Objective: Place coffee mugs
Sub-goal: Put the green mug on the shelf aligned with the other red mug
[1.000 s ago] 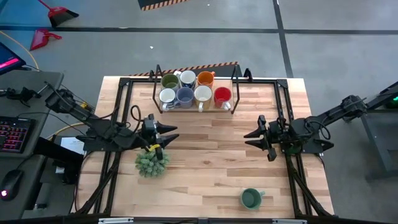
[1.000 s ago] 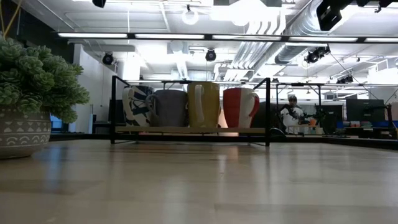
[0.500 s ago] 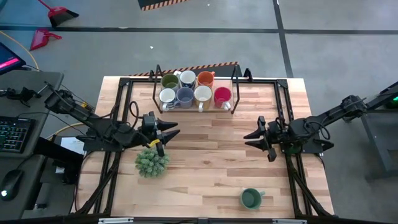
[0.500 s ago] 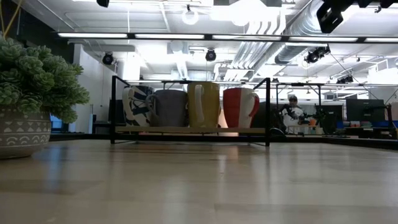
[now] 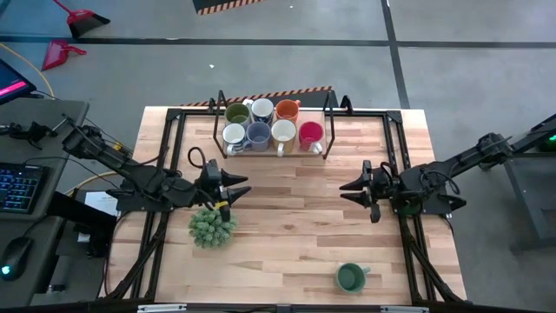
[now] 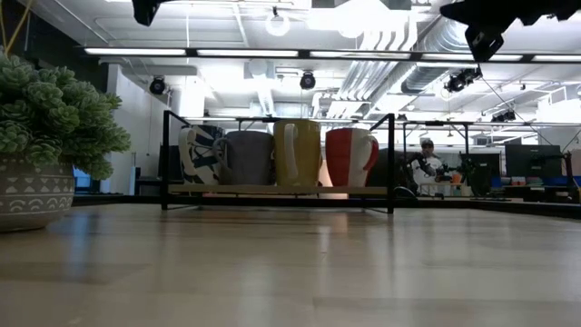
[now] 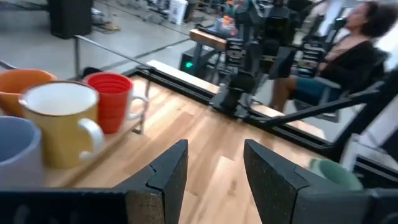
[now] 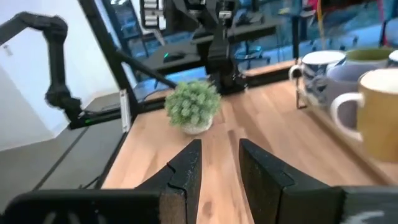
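Seven coffee mugs stand in a black wire rack (image 5: 216, 122) at the far middle of the table: olive green (image 5: 236, 112), white (image 5: 262, 109) and orange (image 5: 287, 109) behind, white (image 5: 234, 134), blue-grey (image 5: 258, 133), cream (image 5: 283, 130) and red (image 5: 311, 133) in front. A dark green mug (image 5: 351, 278) stands alone on its base near the front right edge. My left gripper (image 5: 238, 185) hovers open left of centre, above the table. My right gripper (image 5: 349, 189) hovers open right of centre. Both point toward the table's middle, with nothing between the fingers (image 7: 168, 177) (image 8: 186, 168).
A bushy green plant in a patterned pot (image 5: 212, 228) stands just in front of my left gripper. Black frame rails (image 5: 395, 148) run along the table's edges. Bare wood lies between the two grippers (image 5: 291, 209). A person sits at a desk in the room beyond (image 6: 425, 163).
Both grippers have tipped their fingers slightly downward while staying in place; more of each now shows at the top of the low view. The mugs and the plant have kept still.
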{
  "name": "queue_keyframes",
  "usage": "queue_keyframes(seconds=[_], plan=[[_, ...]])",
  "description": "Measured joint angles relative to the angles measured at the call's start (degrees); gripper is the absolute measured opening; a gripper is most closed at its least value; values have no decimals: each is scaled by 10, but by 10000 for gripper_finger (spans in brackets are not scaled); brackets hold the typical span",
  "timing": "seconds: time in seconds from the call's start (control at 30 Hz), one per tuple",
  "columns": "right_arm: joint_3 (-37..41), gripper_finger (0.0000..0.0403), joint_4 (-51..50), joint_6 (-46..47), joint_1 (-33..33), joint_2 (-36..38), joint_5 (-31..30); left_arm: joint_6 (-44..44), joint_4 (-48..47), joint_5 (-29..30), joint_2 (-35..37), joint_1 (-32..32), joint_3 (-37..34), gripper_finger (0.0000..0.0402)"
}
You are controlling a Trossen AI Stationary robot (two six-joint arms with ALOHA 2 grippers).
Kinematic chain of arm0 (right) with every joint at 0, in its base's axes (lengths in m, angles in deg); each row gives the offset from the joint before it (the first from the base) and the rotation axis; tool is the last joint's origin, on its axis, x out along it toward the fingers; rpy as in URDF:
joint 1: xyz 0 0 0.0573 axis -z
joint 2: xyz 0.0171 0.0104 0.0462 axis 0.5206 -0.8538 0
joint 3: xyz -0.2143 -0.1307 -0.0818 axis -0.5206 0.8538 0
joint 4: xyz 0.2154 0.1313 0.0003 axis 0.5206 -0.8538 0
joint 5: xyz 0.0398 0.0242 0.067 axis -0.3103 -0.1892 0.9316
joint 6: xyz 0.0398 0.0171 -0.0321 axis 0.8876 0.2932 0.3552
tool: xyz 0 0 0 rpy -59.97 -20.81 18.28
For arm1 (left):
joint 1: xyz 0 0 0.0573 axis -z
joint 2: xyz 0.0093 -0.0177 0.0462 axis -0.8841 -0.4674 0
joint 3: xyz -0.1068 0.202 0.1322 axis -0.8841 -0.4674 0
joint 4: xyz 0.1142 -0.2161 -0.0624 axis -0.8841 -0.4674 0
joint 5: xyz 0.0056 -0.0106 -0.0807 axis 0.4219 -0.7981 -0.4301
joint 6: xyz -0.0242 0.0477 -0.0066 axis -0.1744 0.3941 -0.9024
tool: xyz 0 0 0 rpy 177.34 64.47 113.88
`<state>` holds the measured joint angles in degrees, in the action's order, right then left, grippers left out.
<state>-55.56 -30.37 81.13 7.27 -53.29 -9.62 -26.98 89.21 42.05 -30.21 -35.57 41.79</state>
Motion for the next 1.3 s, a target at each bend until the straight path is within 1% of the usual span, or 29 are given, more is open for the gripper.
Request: queue_keyframes(seconds=[0.1,0.27,0.33,0.4,0.5,0.57,0.67,0.93,1.17,1.3], plan=[[-41,94,-73,26,-1,0,15,2,21,-16,0,1,0,145],[-120,94,-224,36,0,0,30,24,28,-15,0,0,0,145],[-148,94,-289,69,-1,-7,54,26,27,-14,0,0,0,145],[-167,94,-358,122,-3,-20,89,23,27,-13,0,0,0,145],[-184,94,-427,189,-22,-53,128,23,24,-13,0,0,0,145],[-189,94,-443,207,-42,-75,137,26,25,-13,0,0,0,145],[-201,94,-440,211,-74,-119,140,26,25,-13,0,0,0,145],[-270,94,-471,202,-143,-250,135,23,25,-12,0,0,0,145],[-294,94,-465,209,-178,-357,165,28,25,-13,0,0,0,145],[-332,94,-460,208,-189,-413,187,32,25,-25,0,0,0,145]])
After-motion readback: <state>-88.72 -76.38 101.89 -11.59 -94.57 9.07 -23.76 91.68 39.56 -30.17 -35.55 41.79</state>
